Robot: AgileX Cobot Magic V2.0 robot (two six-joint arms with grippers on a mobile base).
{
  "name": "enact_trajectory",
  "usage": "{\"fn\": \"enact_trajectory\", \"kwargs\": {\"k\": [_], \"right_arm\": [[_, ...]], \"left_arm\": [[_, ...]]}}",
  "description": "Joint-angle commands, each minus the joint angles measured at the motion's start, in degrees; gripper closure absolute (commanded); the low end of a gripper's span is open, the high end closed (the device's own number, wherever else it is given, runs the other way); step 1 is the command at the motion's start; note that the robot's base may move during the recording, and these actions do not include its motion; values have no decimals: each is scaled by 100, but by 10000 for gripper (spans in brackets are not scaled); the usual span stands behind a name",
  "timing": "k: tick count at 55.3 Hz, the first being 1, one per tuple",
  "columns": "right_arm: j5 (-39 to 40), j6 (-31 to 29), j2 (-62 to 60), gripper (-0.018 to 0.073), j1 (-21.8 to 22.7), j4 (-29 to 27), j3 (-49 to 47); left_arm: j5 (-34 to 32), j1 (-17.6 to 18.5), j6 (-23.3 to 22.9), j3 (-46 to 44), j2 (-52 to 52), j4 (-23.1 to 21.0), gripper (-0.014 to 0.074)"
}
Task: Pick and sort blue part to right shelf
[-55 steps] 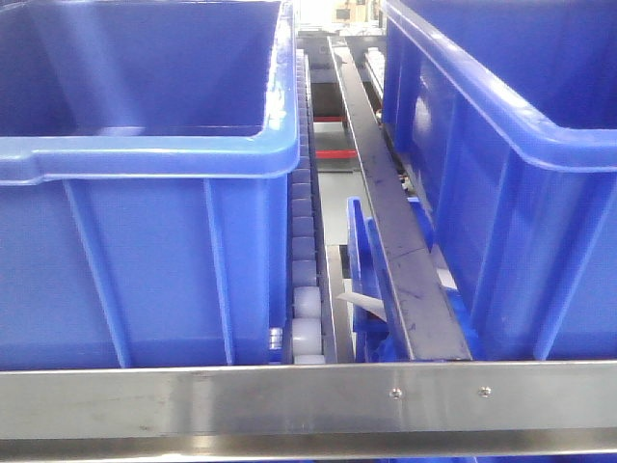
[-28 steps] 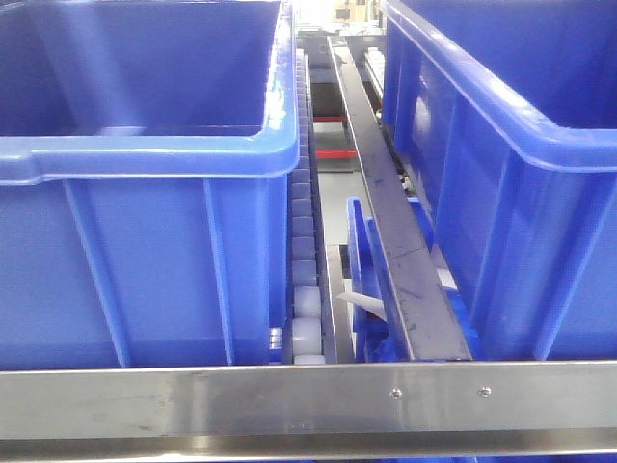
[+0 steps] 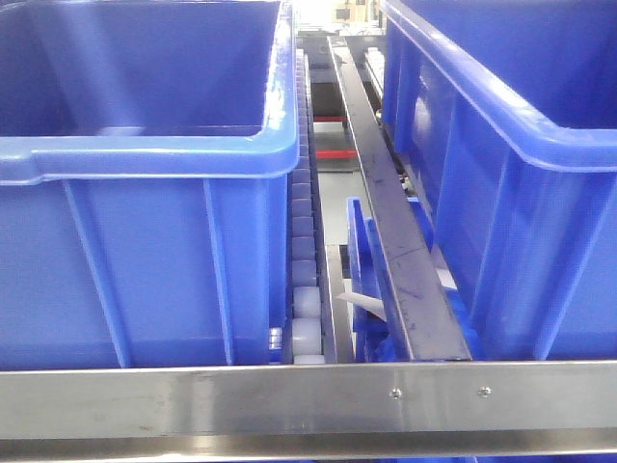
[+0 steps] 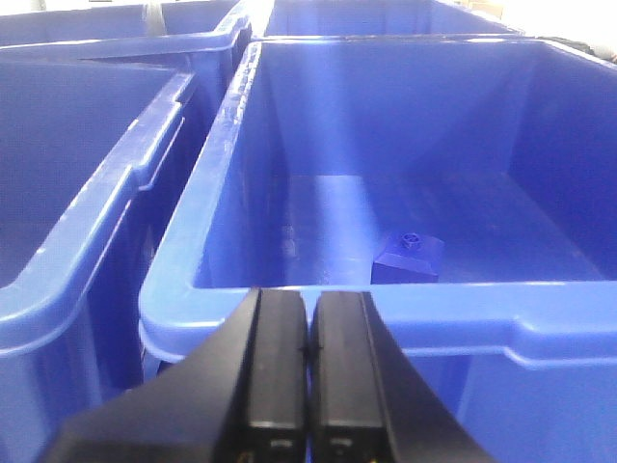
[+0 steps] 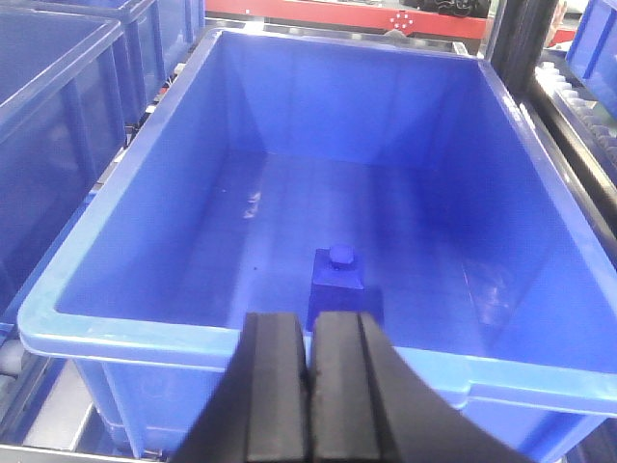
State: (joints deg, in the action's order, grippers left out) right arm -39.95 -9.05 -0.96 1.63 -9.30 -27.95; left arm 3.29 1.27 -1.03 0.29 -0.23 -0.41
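Right hand (image 5: 308, 386) is being held closed and empty, pads pressed together, hovering just outside the near rim of a blue bin (image 5: 241, 342). Directly beyond the fingertips, a blue part (image 5: 337, 280) is being seen upright on the bin floor, cap up, near the near wall and roughly centred between the side walls.

Left hand (image 4: 308, 376) is likewise being held closed on nothing, hanging just outside the near rim of another bin (image 4: 318, 301). A second blue part (image 4: 409, 257) is resting on that floor, toward the near wall, right of centre.

In the front view only the right shelf is being shown: brushed front rail (image 3: 289, 395), white rollers (image 3: 307, 309) between two bins. Neither hand nor part is visible there.

Judged step: either a part is about to be picked from a bin, or it is already dropped and the hand is clear; which one cannot be told. If a pick is being attempted, the pads should be spread before the rim is crossed, the hand lowered straight over the cap, and the flat side faces gripped rather than the sloped shoulders, with the near wall being kept clear of.
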Motion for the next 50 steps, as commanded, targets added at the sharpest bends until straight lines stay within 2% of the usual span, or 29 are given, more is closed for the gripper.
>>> {"fn": "enact_trajectory", "kwargs": {"k": [1, 8, 15, 22, 32, 50], "right_arm": [[716, -40, -21, 501, 43, -15, 25], [1710, 317, -32, 501, -22, 55, 796], [2439, 905, -32, 501, -191, 482, 1496], [3246, 905, -69, 501, -332, 704, 2078], [4585, 905, -69, 501, -351, 704, 2953], [4566, 905, -69, 501, -351, 711, 2921]], "left_arm": [[-531, -13, 3, 174, -155, -50, 472], [-531, -13, 3, 174, -155, -50, 472], [-531, -13, 3, 174, -155, -50, 472], [-531, -13, 3, 174, -155, -50, 472], [-531, -13, 3, 174, -155, -50, 472], [-531, -13, 3, 174, -144, -50, 472]]}}
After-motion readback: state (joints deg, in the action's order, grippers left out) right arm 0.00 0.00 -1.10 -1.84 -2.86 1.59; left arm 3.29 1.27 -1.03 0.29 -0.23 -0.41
